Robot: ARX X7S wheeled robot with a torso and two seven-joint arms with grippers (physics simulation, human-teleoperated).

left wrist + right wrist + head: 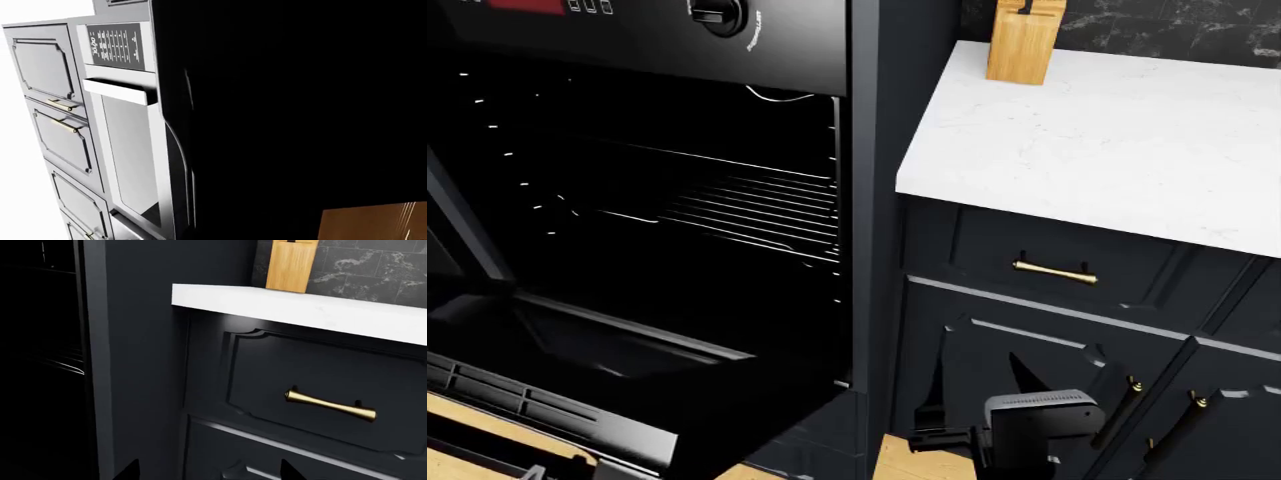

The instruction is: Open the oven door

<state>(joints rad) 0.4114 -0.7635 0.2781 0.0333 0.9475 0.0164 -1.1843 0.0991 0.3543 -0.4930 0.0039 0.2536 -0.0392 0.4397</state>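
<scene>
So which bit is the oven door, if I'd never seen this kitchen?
Start at the white countertop; left of it is the tall dark oven cavity with wire racks. The oven door is the glossy black panel swung partly down in front of that cavity. Unlike the navy drawer fronts, it has no brass handle.

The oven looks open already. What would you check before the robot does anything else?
1. Oven door swung partly down, cavity exposed: ok.
2. Door fully lowered to its stop: not yet; it is still tilted.
3. Oven racks seated inside, nothing sticking out: ok.
4. Right end effector clear of the door, down by the lower cabinets: ok.
5. Left end effector released from the door: cannot tell; it is not seen.
6. Knife block upright on the white countertop: ok.
</scene>
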